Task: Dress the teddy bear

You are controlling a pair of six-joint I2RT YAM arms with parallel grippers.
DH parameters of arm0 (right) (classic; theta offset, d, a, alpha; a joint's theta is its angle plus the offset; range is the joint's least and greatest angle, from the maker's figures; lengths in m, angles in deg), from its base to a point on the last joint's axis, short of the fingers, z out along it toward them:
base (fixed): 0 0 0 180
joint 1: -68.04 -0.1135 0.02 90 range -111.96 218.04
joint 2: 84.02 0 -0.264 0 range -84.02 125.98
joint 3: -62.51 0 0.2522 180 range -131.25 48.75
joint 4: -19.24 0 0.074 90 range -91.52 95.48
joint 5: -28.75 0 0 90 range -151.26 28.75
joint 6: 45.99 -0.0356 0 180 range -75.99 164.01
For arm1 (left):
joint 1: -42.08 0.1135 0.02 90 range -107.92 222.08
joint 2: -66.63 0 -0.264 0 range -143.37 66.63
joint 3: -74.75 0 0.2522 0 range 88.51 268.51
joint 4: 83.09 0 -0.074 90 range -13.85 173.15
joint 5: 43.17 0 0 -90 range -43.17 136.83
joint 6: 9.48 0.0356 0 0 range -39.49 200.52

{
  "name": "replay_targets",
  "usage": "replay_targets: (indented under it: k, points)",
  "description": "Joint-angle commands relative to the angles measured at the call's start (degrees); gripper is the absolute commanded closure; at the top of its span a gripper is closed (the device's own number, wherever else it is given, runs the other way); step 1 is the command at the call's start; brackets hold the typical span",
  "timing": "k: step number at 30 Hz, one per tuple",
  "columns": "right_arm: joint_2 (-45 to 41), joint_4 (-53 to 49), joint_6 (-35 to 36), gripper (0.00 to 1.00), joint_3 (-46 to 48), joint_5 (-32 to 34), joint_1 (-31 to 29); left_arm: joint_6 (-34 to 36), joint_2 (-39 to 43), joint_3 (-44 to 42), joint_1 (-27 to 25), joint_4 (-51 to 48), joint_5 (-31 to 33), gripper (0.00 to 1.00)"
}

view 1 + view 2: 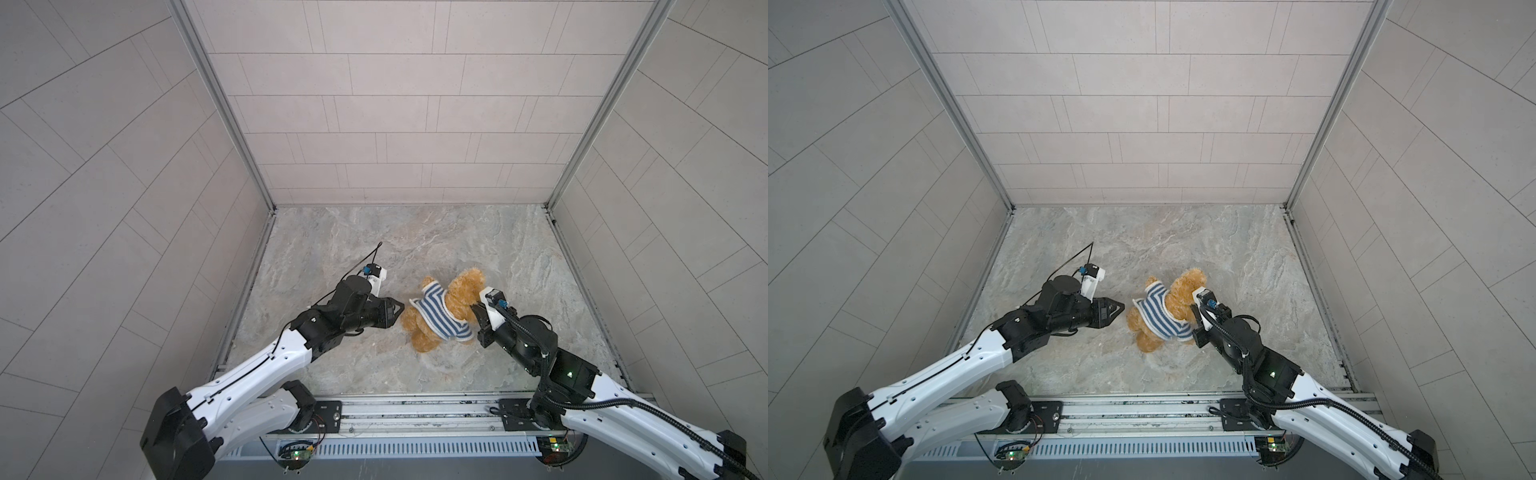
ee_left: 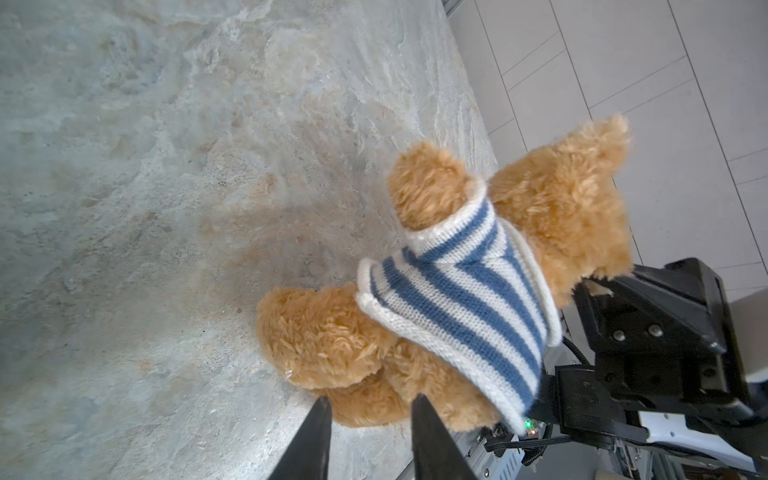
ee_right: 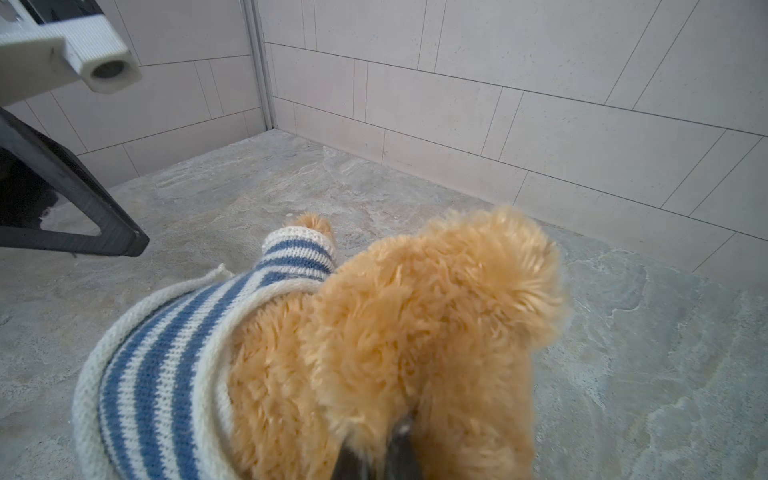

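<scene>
Left gripper [image 1: 400,309] is hovering just left of the teddy bear [image 1: 463,291], jaws standing partly apart and gripping nothing. The bear is sitting mid-tabletop [image 1: 374,249], slightly right of centre, between the two grippers. Its long axis is running left to right, legs pointing at the left gripper and head pointing at the right gripper [image 1: 475,312]. So the left arm is the nearer one to the legs and the lower edge of the blue-and-white striped shirt [image 1: 436,313], and that looks like the spot for the next grab. The right gripper is clamping shut on fur at the bear's head. The left wrist view is showing what the top views are not: the hem [image 2: 374,307] is flaring loose off the body above the legs, and one paw is poking through a sleeve [image 2: 453,224]. The right wrist view is showing only finger tips [image 3: 399,453] buried in fur, so ear or head, probably ear, is hard to call. The second sleeve is hidden, cannot tell.
</scene>
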State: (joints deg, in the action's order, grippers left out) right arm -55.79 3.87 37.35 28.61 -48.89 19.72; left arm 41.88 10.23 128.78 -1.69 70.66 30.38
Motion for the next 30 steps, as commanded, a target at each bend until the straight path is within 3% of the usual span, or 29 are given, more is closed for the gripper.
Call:
replay_targets:
  k: [1, 9, 21, 30]
  points:
    - [-0.7, 1.6, -0.9, 1.00, -2.0, 1.0, 0.1, -0.8, 0.1, 2.0, -3.8, -1.6, 3.0, 0.61]
    - [-0.2, 1.6, -0.9, 1.00, -2.7, 0.1, 0.0, -4.6, -4.8, 5.2, -11.0, 2.9, 4.8, 0.60]
    - [-0.6, 1.7, -0.9, 1.00, -2.3, 0.1, -0.2, -6.9, -10.1, 5.1, -12.0, 7.7, 4.6, 0.65]
    - [-1.3, 1.3, -1.1, 1.00, -2.1, 0.5, -0.4, -7.4, -9.3, 3.6, -12.4, 6.4, 4.5, 0.92]
